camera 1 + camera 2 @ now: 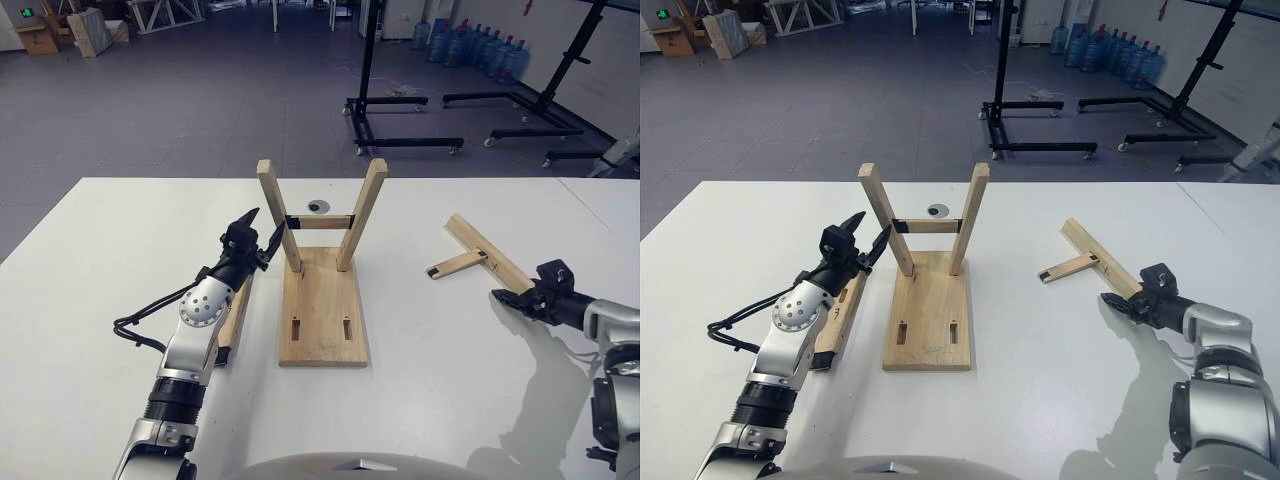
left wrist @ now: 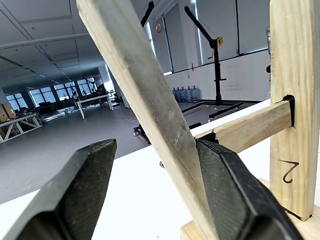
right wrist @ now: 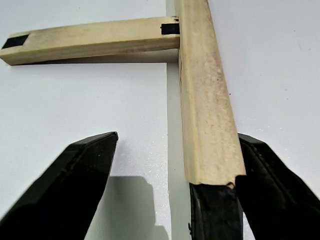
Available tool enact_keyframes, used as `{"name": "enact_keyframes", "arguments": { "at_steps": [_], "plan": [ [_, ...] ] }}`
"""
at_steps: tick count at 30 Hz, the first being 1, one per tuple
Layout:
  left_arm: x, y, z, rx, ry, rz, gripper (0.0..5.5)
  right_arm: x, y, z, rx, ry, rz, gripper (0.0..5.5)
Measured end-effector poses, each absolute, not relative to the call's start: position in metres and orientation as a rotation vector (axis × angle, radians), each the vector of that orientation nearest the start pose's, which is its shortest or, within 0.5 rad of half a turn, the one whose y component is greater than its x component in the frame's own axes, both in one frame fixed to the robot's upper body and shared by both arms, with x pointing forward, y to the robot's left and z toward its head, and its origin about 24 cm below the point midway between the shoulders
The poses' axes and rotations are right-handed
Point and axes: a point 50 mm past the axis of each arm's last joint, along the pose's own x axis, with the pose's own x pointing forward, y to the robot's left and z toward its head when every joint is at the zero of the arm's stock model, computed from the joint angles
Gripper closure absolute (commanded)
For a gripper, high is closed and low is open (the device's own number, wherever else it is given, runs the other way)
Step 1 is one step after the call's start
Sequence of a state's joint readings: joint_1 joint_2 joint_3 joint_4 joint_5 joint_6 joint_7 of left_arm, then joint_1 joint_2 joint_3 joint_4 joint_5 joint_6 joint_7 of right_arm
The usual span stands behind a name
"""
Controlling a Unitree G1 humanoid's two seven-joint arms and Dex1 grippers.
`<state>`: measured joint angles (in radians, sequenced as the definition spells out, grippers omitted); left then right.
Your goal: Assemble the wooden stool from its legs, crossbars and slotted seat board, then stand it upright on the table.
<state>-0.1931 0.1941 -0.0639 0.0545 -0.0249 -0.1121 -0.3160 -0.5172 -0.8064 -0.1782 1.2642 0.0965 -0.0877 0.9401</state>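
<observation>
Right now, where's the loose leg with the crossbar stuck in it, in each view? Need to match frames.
Left eye view: the loose leg lies flat on the table, right of the seat board.
Right eye view: same spot, right of the board.
Right wrist view: close up, its crossbar branching off farther along.
Left wrist view: faces the standing legs, away from it.
Shared landmark: the right gripper, open at the leg's near end.

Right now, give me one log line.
seat: flat, two legs slotted upright | left pincer: open at left leg | right pincer: open around T-piece end | state: unfinished
</observation>
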Motion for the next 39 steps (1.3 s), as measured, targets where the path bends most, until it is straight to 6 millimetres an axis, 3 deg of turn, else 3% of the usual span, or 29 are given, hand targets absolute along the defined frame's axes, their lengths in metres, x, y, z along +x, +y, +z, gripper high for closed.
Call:
{"name": "enact_keyframes", "arguments": {
  "at_steps": [2, 9, 17, 25, 28, 30, 35, 39],
  "plan": [
    [0.284, 0.142, 0.088, 0.209, -0.211, -0.419, 2.61, 0.254, -0.384, 0.04, -0.129, 0.611, 0.278, 1.71],
    [0.284, 0.14, 0.085, 0.207, -0.203, -0.425, 2.61, 0.258, -0.382, 0.031, -0.107, 0.585, 0.143, 2.94],
    [0.286, 0.137, 0.085, 0.211, -0.206, -0.444, 2.61, 0.264, -0.366, 0.02, -0.068, 0.541, 0.162, 4.33],
    [0.286, 0.137, 0.086, 0.155, -0.215, -0.457, 2.61, 0.265, -0.359, 0.016, 0.056, 0.471, 0.129, 4.37],
    [0.282, 0.139, 0.095, -0.03, -0.239, -0.542, 2.61, 0.267, -0.347, 0.014, 0.28, 0.355, 0.191, 4.37],
    [0.271, 0.139, 0.098, -0.178, -0.232, -0.668, 2.61, 0.263, -0.332, 0.013, 0.482, 0.256, 0.339, 4.37],
    [0.256, 0.143, 0.094, -0.336, -0.171, -0.841, 2.61, 0.252, -0.312, 0.046, 0.785, 0.018, 0.577, 4.37],
    [0.253, 0.148, 0.098, -0.403, -0.156, -0.895, 2.61, 0.251, -0.285, 0.108, 0.955, -0.241, 0.775, 4.37]
  ]
}}
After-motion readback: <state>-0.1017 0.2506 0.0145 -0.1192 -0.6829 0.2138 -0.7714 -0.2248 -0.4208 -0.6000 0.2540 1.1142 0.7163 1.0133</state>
